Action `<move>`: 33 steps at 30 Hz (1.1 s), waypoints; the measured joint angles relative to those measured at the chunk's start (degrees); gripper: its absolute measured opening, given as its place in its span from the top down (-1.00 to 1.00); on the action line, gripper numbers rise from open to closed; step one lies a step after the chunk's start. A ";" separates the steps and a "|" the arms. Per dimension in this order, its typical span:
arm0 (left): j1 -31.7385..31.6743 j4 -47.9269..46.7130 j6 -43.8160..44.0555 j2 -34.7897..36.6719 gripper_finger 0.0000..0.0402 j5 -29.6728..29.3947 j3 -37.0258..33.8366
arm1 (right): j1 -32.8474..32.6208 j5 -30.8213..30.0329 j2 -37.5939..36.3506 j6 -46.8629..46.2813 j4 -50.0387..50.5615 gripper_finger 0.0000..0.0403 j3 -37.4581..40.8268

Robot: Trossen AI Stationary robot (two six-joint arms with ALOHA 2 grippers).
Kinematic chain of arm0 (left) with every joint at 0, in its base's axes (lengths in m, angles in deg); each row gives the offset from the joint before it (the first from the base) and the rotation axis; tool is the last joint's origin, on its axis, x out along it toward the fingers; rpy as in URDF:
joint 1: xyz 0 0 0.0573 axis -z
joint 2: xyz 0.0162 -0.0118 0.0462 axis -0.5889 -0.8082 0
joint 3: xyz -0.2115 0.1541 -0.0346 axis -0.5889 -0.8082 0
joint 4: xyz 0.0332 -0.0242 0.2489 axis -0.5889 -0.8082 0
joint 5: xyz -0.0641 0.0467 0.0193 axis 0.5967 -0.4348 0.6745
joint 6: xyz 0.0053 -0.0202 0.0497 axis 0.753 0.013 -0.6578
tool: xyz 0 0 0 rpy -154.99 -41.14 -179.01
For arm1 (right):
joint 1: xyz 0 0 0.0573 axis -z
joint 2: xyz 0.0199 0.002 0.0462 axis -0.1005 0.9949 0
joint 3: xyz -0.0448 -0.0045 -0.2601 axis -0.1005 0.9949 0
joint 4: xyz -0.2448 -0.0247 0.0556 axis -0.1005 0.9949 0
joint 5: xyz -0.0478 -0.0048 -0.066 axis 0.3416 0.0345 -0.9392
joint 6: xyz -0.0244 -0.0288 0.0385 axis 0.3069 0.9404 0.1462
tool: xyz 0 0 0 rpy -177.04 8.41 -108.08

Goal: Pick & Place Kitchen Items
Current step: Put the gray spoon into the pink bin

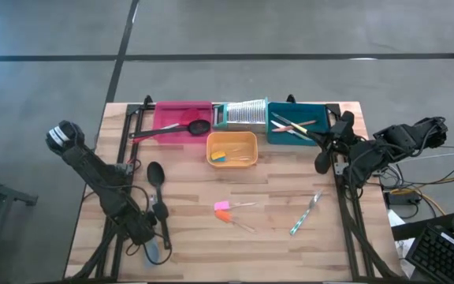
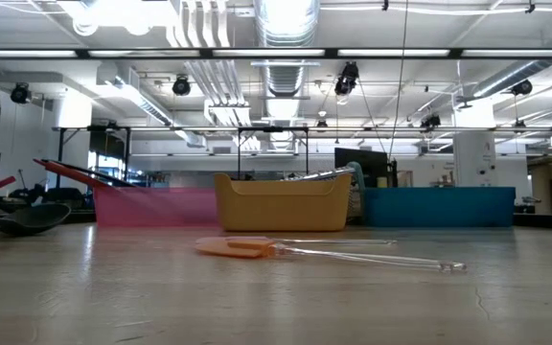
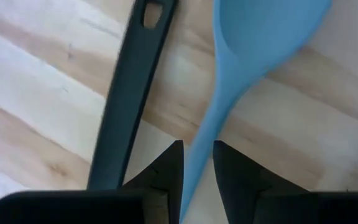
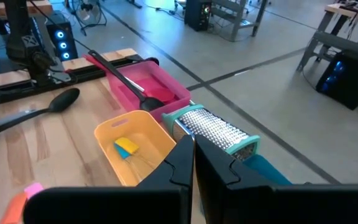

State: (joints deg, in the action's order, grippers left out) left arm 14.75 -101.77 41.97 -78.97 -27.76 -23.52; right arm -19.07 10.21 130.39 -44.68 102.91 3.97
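High view: left gripper (image 1: 153,246) low at tabletop's near-left corner over blue spoon (image 1: 151,251), beside black spoon (image 1: 158,189); right gripper (image 1: 322,162) parked at right edge. Left wrist view: fingers (image 3: 166,171) straddling blue spoon handle, narrow gap, contact not discernible. Right wrist view: fingers (image 4: 182,158) pressed together, empty; no legible writing anywhere.

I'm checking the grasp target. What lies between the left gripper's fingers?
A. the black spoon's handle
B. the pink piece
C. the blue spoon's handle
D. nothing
C: in the left wrist view the blue spoon runs its handle between the left gripper fingers, while the black spoon handle lies beside them.
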 joint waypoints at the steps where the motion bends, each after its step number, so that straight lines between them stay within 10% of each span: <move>1: 0.00 0.98 -0.25 0.00 0.55 -0.01 -0.27 | 0.00 0.00 -0.01 0.00 0.00 0.96 0.00; 33: -0.24 15.37 -10.86 0.20 0.76 1.19 -8.24 | 0.00 -0.02 -0.17 2.68 0.09 0.96 0.02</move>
State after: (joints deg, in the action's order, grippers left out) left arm 14.51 -86.41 31.11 -78.77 -26.57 -31.76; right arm -19.07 10.19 130.22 -42.00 103.00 3.99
